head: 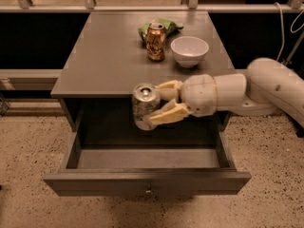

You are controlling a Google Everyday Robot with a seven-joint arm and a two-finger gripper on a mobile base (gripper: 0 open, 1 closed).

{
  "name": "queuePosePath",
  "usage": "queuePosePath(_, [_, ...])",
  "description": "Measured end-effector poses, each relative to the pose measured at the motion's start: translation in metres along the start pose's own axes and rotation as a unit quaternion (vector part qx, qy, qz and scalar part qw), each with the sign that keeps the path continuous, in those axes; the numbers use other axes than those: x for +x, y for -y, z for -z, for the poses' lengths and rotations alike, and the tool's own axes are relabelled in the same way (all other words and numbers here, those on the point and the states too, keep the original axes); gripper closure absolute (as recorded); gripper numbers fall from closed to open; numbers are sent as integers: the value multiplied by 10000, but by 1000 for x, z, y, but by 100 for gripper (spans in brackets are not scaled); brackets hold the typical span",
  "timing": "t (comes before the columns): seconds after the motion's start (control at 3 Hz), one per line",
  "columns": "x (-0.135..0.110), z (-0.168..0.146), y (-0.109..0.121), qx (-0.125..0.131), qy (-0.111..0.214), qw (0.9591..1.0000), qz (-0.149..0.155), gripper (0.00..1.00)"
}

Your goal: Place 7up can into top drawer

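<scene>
My gripper (159,104) is shut on the 7up can (144,106), a silver-white can with a silver top. It holds the can upright in the air over the open top drawer (147,182), near the table's front edge. The cream fingers (169,114) clasp the can from the right, one above and one below. The white arm reaches in from the right. The drawer is pulled fully out, grey, with a small round knob (149,191) on its front. Its inside looks empty.
On the grey table (104,56) behind stand an orange-copper can (155,41), a white bowl (189,51) and a green bag (164,25) at the back. A rail runs along the far side. Speckled floor lies around the drawer.
</scene>
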State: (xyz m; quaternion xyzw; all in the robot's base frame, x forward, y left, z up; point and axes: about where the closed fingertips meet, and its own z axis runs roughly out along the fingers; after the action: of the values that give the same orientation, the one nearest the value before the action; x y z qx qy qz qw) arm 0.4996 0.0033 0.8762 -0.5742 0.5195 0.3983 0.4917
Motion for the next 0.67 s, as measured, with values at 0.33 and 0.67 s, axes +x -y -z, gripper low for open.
queuePosePath(0.33, [6, 22, -2, 187, -84, 9998, 47, 100])
queuePosePath(0.67, [4, 15, -1, 126, -72, 9999, 44, 100])
